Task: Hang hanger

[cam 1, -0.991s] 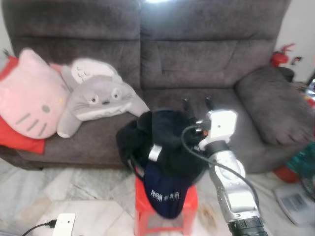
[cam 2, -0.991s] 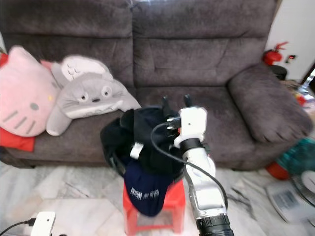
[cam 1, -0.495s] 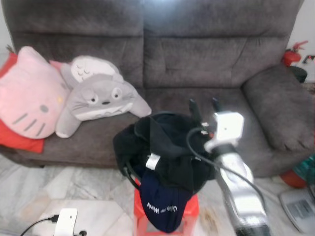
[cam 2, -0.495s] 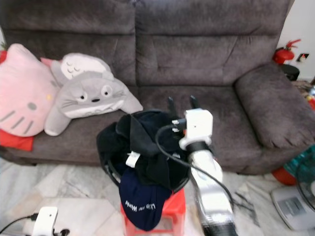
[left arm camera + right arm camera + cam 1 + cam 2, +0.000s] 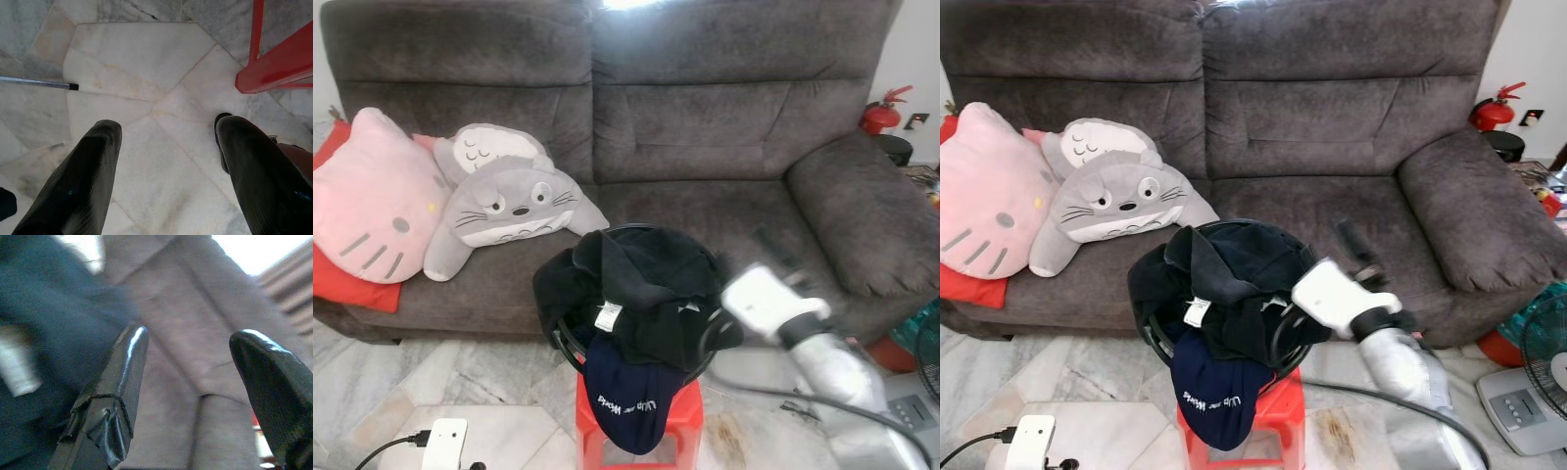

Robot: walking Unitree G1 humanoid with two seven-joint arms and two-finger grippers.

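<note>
The right tool point(image 5: 195, 396) — fingers spread, gripping nothing — hovered blurred just beside the black laundry basket point(image 5: 570, 345); the left tool point(image 5: 168, 171), also spread, hung beside the red stool point(image 5: 680, 421).

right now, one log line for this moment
right claw: open, beside basket of dark clothes on red stool | left claw: open, over floor

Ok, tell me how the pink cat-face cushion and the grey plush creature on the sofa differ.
The pink cat-face cushion is flat, plain pink, with a yellow nose; the grey plush creature is bulkier, grey with a white belly, wide eyes and dark whiskers. The cushion stands outermost; the creature lies nearer the middle. Both lean on the grey sofa.
</note>
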